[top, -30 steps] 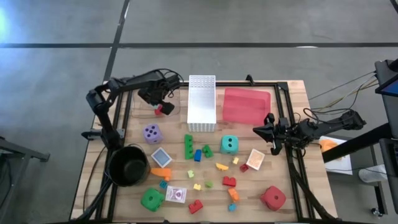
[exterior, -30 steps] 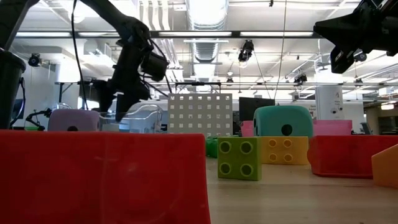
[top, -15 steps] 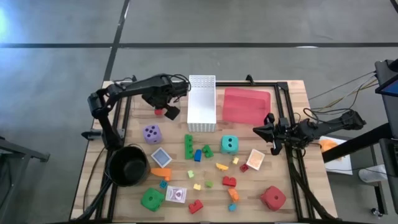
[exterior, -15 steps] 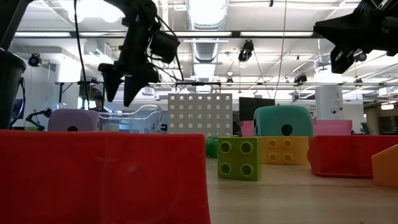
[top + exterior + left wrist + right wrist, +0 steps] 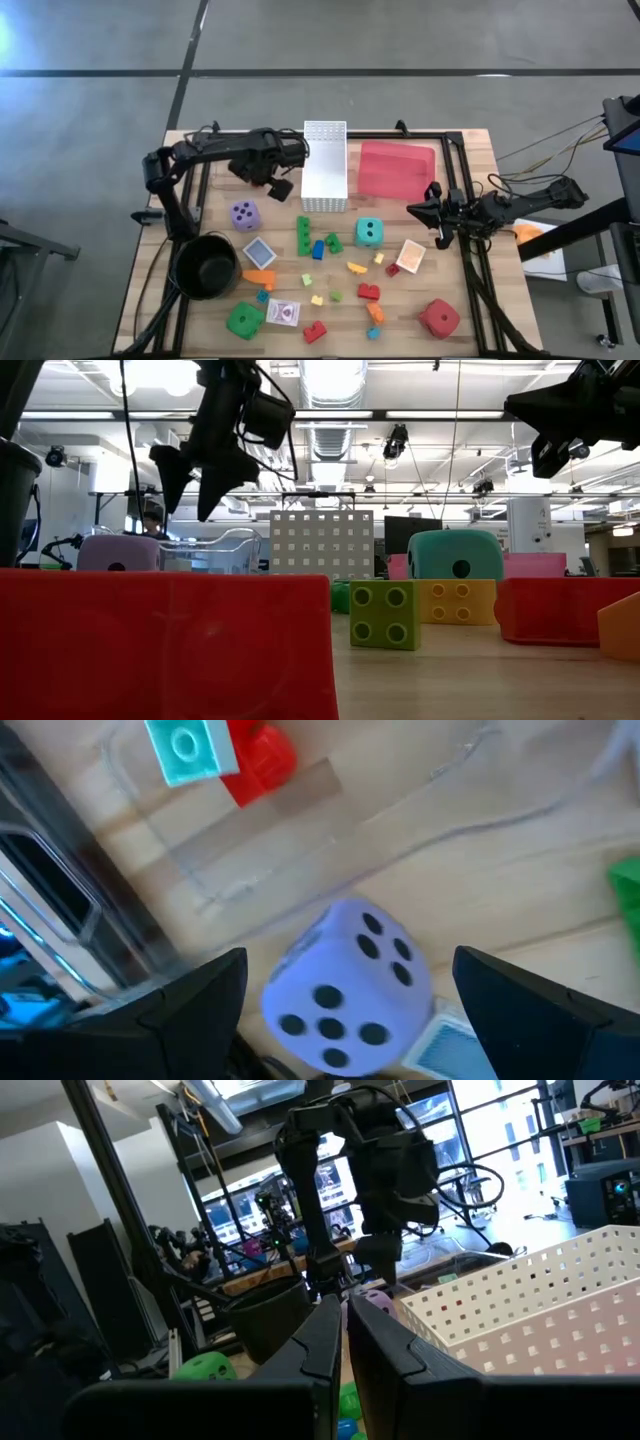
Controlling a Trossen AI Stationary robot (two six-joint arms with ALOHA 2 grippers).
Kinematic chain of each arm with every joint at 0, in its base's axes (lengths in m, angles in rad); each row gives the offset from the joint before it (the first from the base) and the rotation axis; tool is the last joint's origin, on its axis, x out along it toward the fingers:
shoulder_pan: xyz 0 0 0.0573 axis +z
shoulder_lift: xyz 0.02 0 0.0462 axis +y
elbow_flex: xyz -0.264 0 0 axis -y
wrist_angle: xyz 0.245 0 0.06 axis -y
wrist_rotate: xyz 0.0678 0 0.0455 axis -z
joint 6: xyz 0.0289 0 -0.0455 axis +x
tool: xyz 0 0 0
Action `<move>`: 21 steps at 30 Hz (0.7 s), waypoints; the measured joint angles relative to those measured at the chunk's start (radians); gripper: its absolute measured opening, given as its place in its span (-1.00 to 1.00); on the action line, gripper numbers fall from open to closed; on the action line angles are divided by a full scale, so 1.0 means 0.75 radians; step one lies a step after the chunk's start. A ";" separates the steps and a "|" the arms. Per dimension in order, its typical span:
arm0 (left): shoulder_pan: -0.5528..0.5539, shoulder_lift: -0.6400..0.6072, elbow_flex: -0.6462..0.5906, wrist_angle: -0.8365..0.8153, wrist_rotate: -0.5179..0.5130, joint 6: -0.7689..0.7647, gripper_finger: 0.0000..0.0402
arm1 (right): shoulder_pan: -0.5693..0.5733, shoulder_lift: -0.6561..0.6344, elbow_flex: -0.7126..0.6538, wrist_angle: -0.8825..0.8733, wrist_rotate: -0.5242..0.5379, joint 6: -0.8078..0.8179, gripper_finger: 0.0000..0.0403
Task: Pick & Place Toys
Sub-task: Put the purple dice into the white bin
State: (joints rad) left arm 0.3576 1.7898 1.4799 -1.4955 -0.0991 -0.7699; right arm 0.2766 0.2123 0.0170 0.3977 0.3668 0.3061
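Observation:
The toys lie scattered on the wooden table: a purple die (image 5: 244, 214), a teal die (image 5: 369, 232), a green die (image 5: 244, 320), a red die (image 5: 439, 318), card packs (image 5: 259, 251) and several small bricks. My left gripper (image 5: 276, 182) hangs open and empty, pointing down, above a clear tray (image 5: 210, 548) left of the white basket. In its wrist view the purple die (image 5: 345, 990) lies far below between the fingers. A teal brick (image 5: 188, 748) and a red brick (image 5: 260, 770) rest in the clear tray (image 5: 300, 840). My right gripper (image 5: 424, 211) waits shut, held level over the right side.
A white perforated basket (image 5: 324, 165) and a red tray (image 5: 396, 170) stand at the far middle. A round black pot (image 5: 207, 266) sits near the left edge. The black frame rails (image 5: 462, 180) border the table on the right.
My left gripper has risen out of the clear tray and swung toward the table's right, up to the white basket's left side, rolling a little. It has stayed open and carries nothing. The toys have kept their places.

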 joint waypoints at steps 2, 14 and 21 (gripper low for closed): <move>-0.018 -0.014 0.000 0.014 -0.002 -0.080 0.76 | 0.000 0.000 0.000 0.000 0.000 0.000 -0.90; -0.116 -0.145 -0.002 -0.015 -0.056 -0.564 0.76 | 0.000 0.000 0.000 0.000 0.000 0.000 -0.90; -0.240 -0.199 -0.002 -0.018 -0.056 -0.750 0.76 | 0.000 0.000 0.000 0.000 0.000 0.000 -0.90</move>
State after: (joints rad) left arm 0.1779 1.6404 1.4784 -1.5090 -0.1414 -1.3327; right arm 0.2767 0.2123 0.0170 0.3977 0.3668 0.3061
